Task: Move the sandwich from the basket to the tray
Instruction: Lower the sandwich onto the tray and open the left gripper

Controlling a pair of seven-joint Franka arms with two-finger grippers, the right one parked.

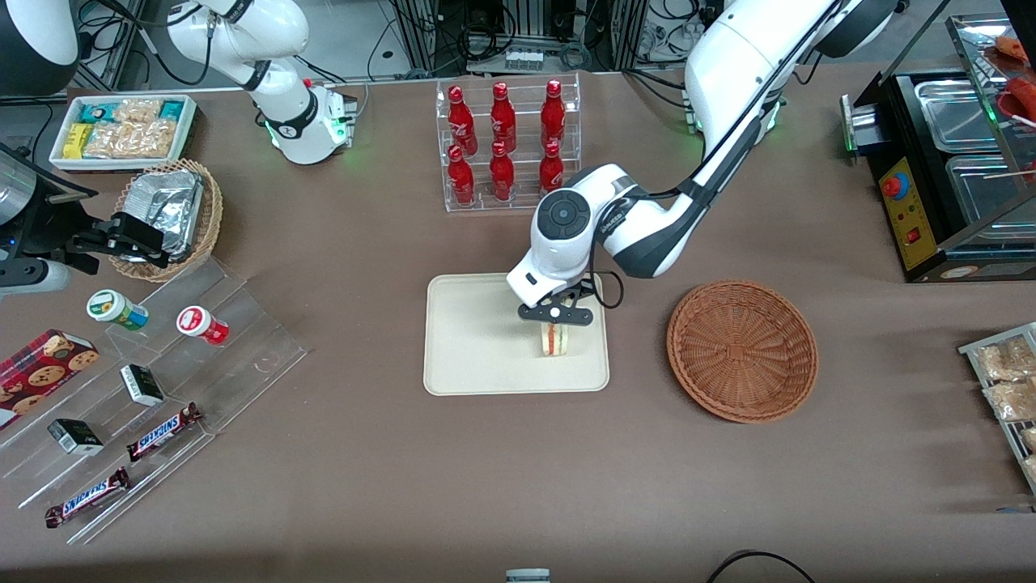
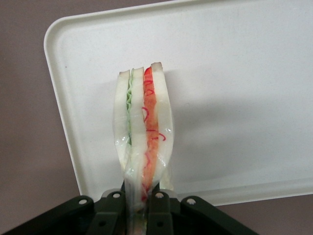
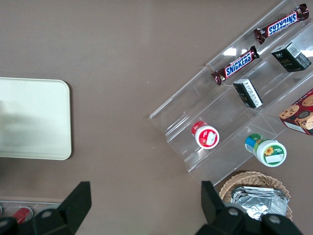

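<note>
The left arm's gripper point(image 1: 556, 317) hung over the cream tray point(image 1: 469, 340), its fingers point(image 2: 157, 211) pinched narrowly on the sandwich point(image 1: 554, 340), which stood on its edge, cut face toward the front camera, showing green and red filling. The sandwich sat in the part of the tray toward the working arm's end, about midway between the near and far rims; whether its lower edge touched the tray floor could not be told. Most of the tray toward the parked arm's end lay bare. The reddish-brown wicker basket point(image 1: 742, 350) stood apart from the tray toward the working arm's end, with a strip of brown table point(image 1: 518, 470) between them and a broad stretch of table nearer the camera. Six red bottles point(image 1: 503, 146) stood in a clear rack point(image 1: 511, 202) farther from the camera than the tray. One sandwich, one tray and two baskets showed.
</note>
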